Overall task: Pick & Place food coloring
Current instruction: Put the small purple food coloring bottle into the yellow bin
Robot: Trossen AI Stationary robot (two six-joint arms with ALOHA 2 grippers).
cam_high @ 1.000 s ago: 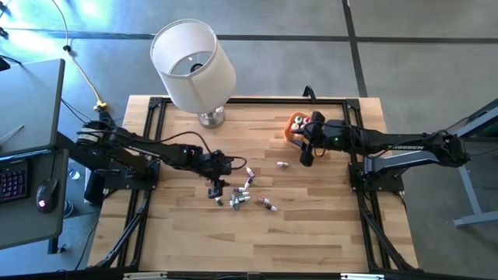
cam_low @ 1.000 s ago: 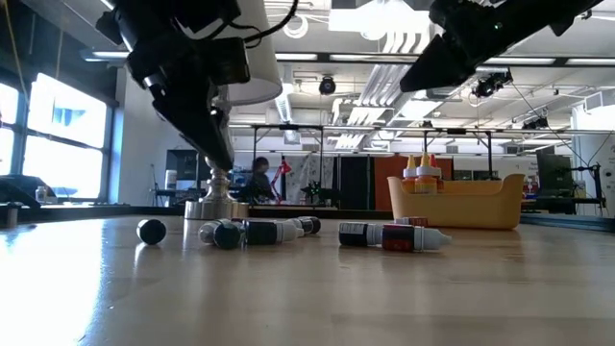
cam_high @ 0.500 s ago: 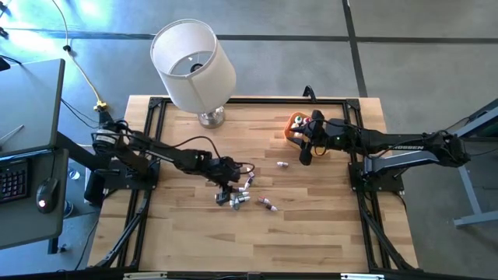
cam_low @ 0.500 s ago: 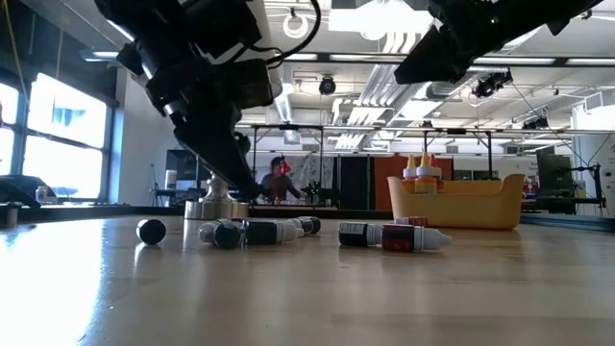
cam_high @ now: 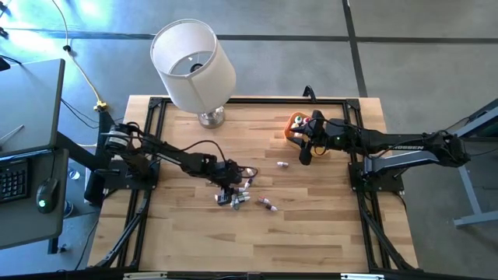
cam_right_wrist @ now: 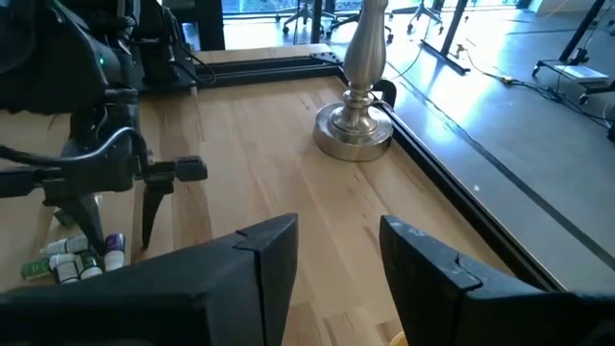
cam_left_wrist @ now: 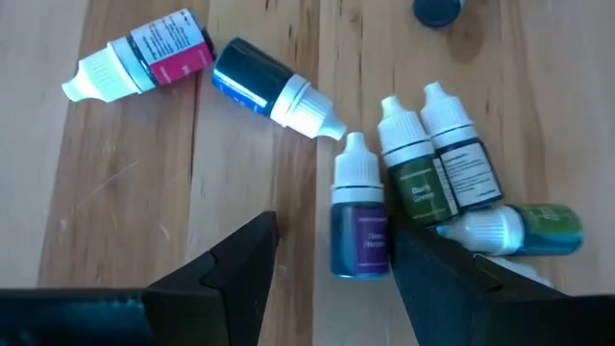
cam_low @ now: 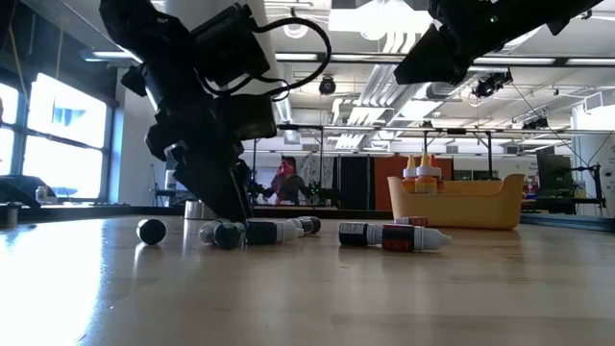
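Several small food coloring bottles (cam_high: pixel 240 197) lie on their sides in a loose cluster at the middle of the wooden table. In the left wrist view I see a purple bottle (cam_left_wrist: pixel 359 229), a dark green one (cam_left_wrist: pixel 415 171), a blue one (cam_left_wrist: pixel 267 83) and a pink-labelled one (cam_left_wrist: pixel 146 54). My left gripper (cam_left_wrist: pixel 332 235) is open and low over the cluster, its fingers on either side of the purple bottle. My right gripper (cam_high: pixel 306 158) is open and high, beside the orange bowl (cam_high: pixel 295 124), which holds a few upright bottles (cam_low: pixel 423 171).
A lamp with a white shade (cam_high: pixel 193 64) stands on its metal base (cam_right_wrist: pixel 354 135) at the far left of the table. A loose bottle lies left of the cluster. One bottle (cam_high: pixel 282 165) lies apart, near my right gripper. Black frame rails (cam_high: pixel 148 155) run along the table's sides.
My left gripper has gone down toward the bottle cluster and a little toward the table's right edge, still open. The bottles lie as before.
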